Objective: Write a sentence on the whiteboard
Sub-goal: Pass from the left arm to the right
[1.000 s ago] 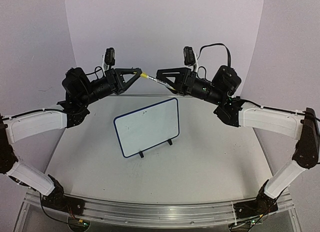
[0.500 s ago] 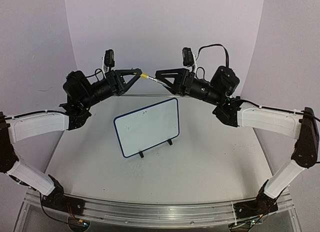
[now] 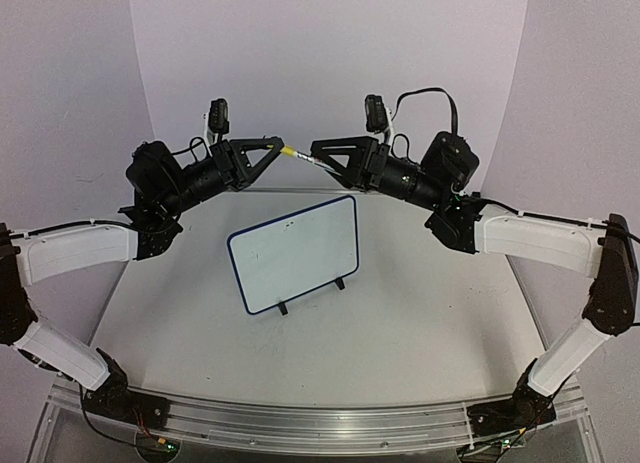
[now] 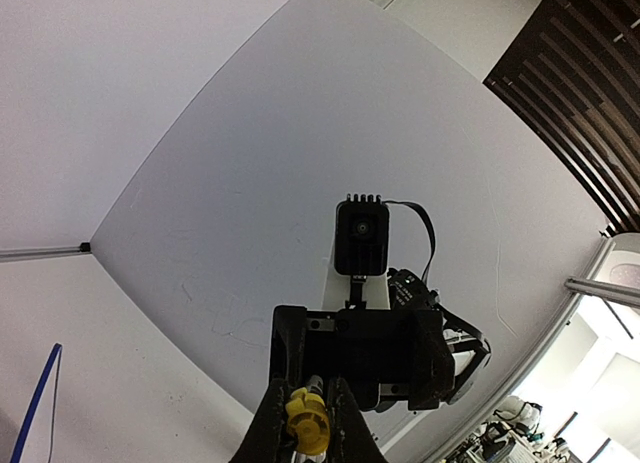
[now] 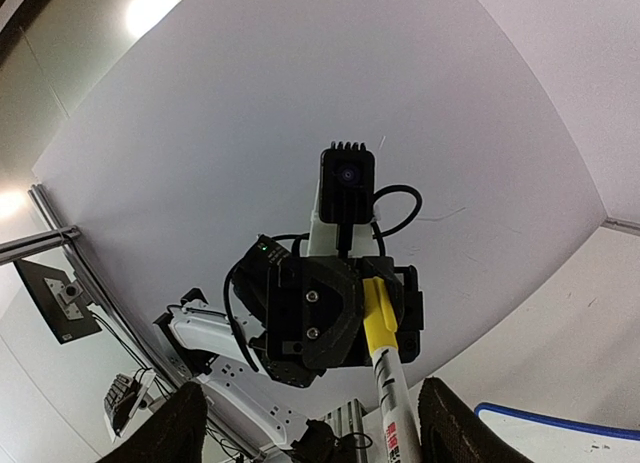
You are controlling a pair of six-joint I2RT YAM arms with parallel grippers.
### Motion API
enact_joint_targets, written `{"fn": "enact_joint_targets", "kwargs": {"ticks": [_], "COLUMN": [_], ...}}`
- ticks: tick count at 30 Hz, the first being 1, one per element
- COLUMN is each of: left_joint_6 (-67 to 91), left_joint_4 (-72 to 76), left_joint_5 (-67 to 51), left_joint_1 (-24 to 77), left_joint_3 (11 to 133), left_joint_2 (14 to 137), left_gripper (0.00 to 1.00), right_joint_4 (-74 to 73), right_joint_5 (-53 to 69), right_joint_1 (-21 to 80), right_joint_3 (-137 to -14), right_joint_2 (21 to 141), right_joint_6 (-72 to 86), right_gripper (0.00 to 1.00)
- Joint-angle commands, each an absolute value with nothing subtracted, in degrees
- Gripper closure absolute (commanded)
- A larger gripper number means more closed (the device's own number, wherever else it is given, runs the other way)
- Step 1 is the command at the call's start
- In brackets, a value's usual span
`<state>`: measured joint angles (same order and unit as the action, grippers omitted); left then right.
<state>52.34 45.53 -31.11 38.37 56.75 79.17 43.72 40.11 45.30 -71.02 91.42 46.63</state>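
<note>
Grey table (image 3: 420, 313) nearest me; white, dark-framed whiteboard (image 3: 293, 253) stands mid-frame, looking blank. Beyond, upper centre, my left gripper (image 3: 272, 146) pinches a yellow-capped marker pen (image 3: 300, 156); right gripper (image 3: 322, 155) spread around its barrel. Mistimed release could drop it.

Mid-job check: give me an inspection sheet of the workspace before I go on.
Surface: pale table, whiteboard standing on it.
Job's things: whiteboard upright on its feet, no writing seen from above; marker held in the air beyond it.
Clutter: nothing seen.
Grippers: left gripper shut on the marker's yellow cap; right gripper open, fingers either side of the marker body, not touching.
Cables: black cable looping above the right wrist.
Surroundings: plain pale backdrop.
</note>
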Motion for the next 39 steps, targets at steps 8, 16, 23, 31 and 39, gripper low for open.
{"fn": "enact_joint_targets", "kwargs": {"ticks": [8, 16, 23, 31, 39], "left_joint_6": [46.91, 46.53, 46.8, 45.98, 46.09], "left_joint_4": [37.27, 35.57, 36.99, 36.76, 35.8], "left_joint_5": [-30.43, -30.04, -29.38, -29.23, -29.64], "left_joint_1": [38.67, 38.67, 38.67, 38.67, 38.67], "left_joint_3": [59.47, 60.39, 60.84, 62.68, 63.15], "left_joint_2": [75.09, 74.3, 74.04, 73.71, 74.04], "left_gripper": [1.0, 1.0, 1.0, 1.0, 1.0], "right_joint_4": [47.16, 46.89, 46.6, 46.2, 45.99], "right_joint_5": [40.0, 39.79, 39.64, 39.55, 39.46], "right_joint_1": [45.85, 45.93, 45.88, 45.88, 45.97], "right_joint_3": [-71.86, -71.59, -71.46, -71.46, -71.45], "right_joint_2": [91.05, 91.4, 91.51, 91.67, 91.83], "right_joint_6": [46.68, 46.47, 46.15, 45.81, 45.62], "right_gripper": [0.32, 0.32, 0.32, 0.32, 0.32]}}
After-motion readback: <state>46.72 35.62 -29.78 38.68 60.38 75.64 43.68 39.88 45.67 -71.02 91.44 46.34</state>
